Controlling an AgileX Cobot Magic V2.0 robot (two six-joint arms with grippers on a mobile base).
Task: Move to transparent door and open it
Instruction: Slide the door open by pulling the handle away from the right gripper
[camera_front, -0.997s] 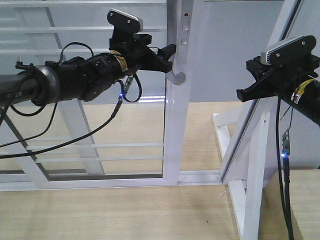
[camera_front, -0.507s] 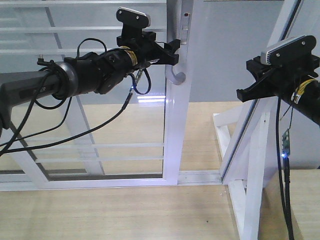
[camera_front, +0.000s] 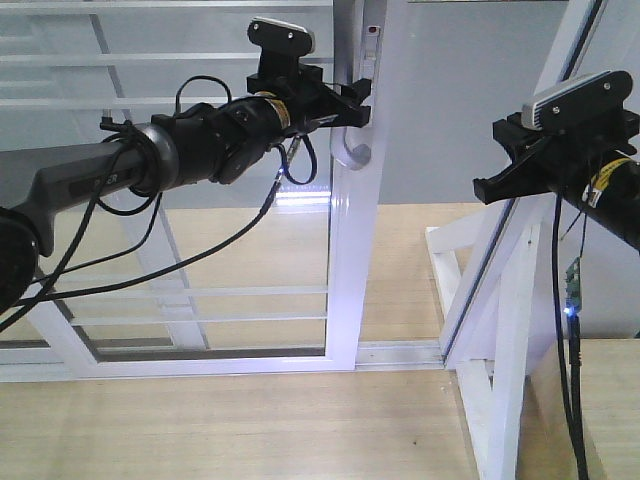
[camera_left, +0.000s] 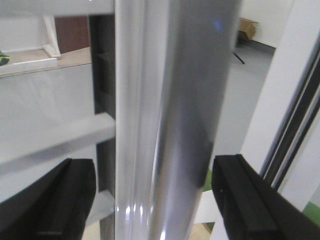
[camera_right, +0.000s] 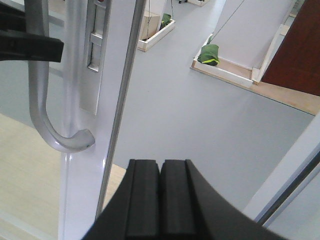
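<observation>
The transparent door (camera_front: 352, 260) has a glossy white stile and thin white bars across its glass. Its curved grey pull handle (camera_front: 350, 150) hangs on that stile. My left gripper (camera_front: 356, 106) is open and straddles the handle's upper part. In the left wrist view the handle (camera_left: 195, 100) fills the gap, with one black finger (camera_left: 55, 200) left of it and the other at the right, both apart from the metal. My right gripper (camera_front: 488, 186) hovers right of the door, shut on nothing. Its wrist view shows the handle (camera_right: 39, 105), the stile (camera_right: 117, 100) and its closed pads (camera_right: 161, 200).
A white slanted brace (camera_front: 500, 300) on a wooden base stands at the right, under my right arm. A bottom track (camera_front: 200, 365) runs along the wooden floor. Behind the door there is grey floor with a low box (camera_right: 157, 31) and a green bundle (camera_right: 210, 52).
My left arm has reached right, so its open fingers now sit around the handle. The door and my right arm have not moved.
</observation>
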